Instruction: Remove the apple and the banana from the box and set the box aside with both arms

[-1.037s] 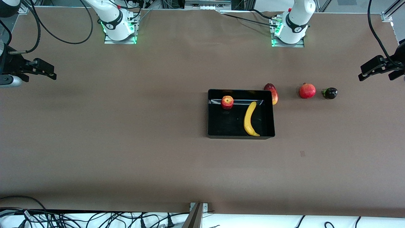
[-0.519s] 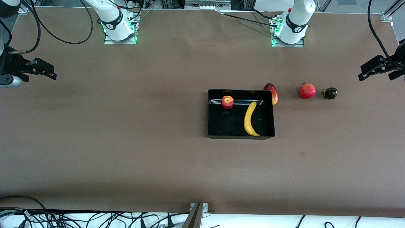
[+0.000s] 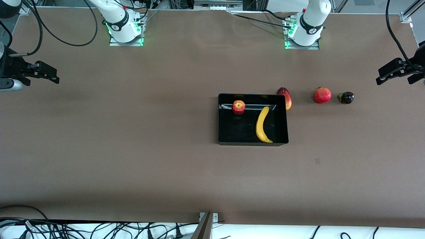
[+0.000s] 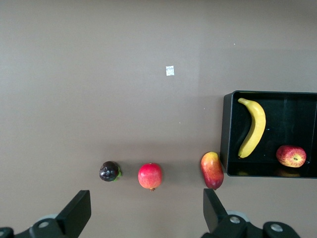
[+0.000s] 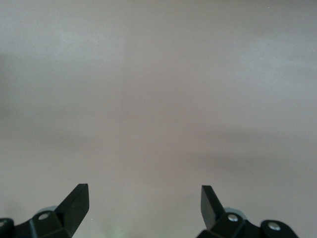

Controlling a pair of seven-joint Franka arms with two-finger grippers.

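Observation:
The black box [image 3: 239, 131] sits on the brown table, with the red apple [image 3: 238, 107] and the yellow banana [image 3: 262, 125] lying inside it. The left wrist view shows the box [image 4: 226, 134], banana [image 4: 253, 128] and apple [image 4: 291, 155] too. My left gripper [image 3: 382, 75] hangs open and empty over the left arm's end of the table; in its own view the left gripper [image 4: 147, 213] holds nothing. My right gripper [image 3: 49, 73] waits open and empty over the right arm's end, and the right gripper [image 5: 143, 206] sees only bare table.
A red-yellow mango [image 3: 285, 98] touches the box's corner toward the left arm's end. A pomegranate [image 3: 322, 95] and a small dark fruit [image 3: 346, 97] lie in a row farther toward that end. A small pale mark [image 3: 317, 161] is on the table nearer the front camera.

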